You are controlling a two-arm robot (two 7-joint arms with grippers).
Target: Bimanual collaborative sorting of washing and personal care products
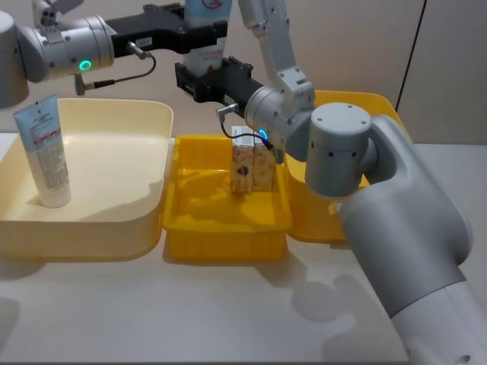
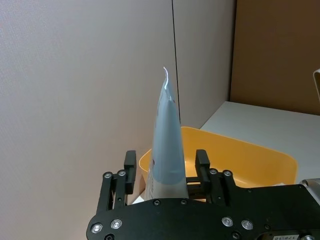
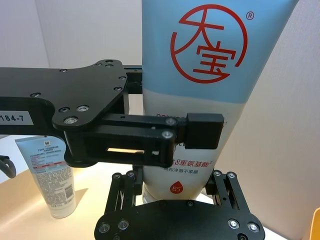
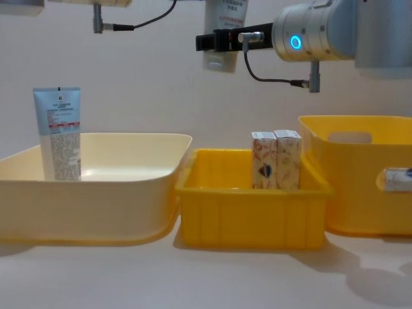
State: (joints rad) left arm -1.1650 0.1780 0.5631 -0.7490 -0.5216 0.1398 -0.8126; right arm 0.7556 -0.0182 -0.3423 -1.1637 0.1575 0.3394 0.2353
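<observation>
- We have both hands at one item high in the head view: the left hand (image 1: 199, 30) comes in from the upper left and is open around the pale blue tube (image 3: 210, 100) at its middle, while the right hand (image 1: 194, 82) grips it lower down near the cap end. It reads as a mid-air handover.
- In the right wrist view the right hand (image 3: 175, 192) has its fingers closed on either side of the tube's narrow lower end, with the left hand's black fingers (image 3: 202, 131) crossing just above, under the red circle logo.
- The left wrist view shows the tube's crimped tail (image 2: 167, 125) rising between the left hand (image 2: 166, 172) fingers, so the tube hangs cap down.
- Our guess: two grips at different heights let one hand release without a drop.
- Below, in the left of the head view, a second tube (image 1: 46, 152) stands cap down in the cream bin (image 1: 144, 122), likely the tubes' source.
- In the centre, two white cartons (image 4: 275, 159) stand upright, touching, in the small yellow bin (image 4: 244, 212).
- At right sits the large yellow bin (image 4: 360, 193), with something pale showing through its side opening; we cannot tell what.
- All three bins rest on the surface (image 1: 228, 304).
</observation>
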